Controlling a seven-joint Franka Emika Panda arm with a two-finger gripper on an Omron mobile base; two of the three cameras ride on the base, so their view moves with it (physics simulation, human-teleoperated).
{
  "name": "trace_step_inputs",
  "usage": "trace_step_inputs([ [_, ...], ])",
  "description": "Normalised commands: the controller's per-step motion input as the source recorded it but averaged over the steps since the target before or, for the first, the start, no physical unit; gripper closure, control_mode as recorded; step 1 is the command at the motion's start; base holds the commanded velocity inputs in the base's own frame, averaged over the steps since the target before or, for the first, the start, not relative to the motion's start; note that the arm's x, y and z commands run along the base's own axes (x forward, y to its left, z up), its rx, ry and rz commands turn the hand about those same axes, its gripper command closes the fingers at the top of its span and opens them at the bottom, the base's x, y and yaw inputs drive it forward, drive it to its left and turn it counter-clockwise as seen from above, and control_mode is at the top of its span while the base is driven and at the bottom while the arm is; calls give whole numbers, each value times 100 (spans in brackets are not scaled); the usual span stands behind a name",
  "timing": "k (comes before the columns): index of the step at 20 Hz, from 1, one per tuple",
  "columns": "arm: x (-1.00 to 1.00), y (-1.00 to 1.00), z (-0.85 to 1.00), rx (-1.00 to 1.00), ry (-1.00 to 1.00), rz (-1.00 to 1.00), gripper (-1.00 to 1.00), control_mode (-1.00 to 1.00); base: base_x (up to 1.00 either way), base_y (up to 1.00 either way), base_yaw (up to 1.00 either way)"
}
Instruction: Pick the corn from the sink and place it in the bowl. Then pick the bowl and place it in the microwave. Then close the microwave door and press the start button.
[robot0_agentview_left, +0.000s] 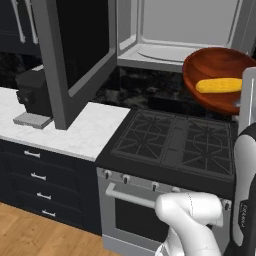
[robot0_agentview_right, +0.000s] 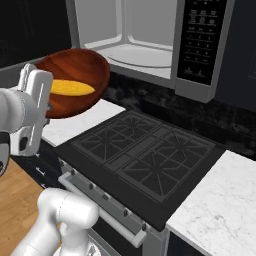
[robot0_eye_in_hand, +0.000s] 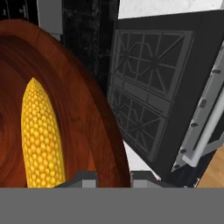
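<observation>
So we're in the middle of step two: the bowl (robot0_agentview_left: 216, 75) is up in the air above the stove (robot0_agentview_right: 145, 165), corn (robot0_agentview_left: 218, 85) lying inside it. The gripper (robot0_eye_in_hand: 113, 177) looks pinched on the bowl's rim, fingers close together around the edge. Next it needs to carry the bowl up and into the open microwave (robot0_agentview_right: 135, 50) without tipping it. In the left base view the cob's long axis runs roughly left-right across the bowl
</observation>
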Motion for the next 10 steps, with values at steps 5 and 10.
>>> trace_step_inputs([
  [5, 16, 0, 63, 0, -5, -2, 100, -100, 0, 0, 0],
  [10, 60, -6, 41, 1, 2, 0, 100, -100, 0, 0, 0],
])
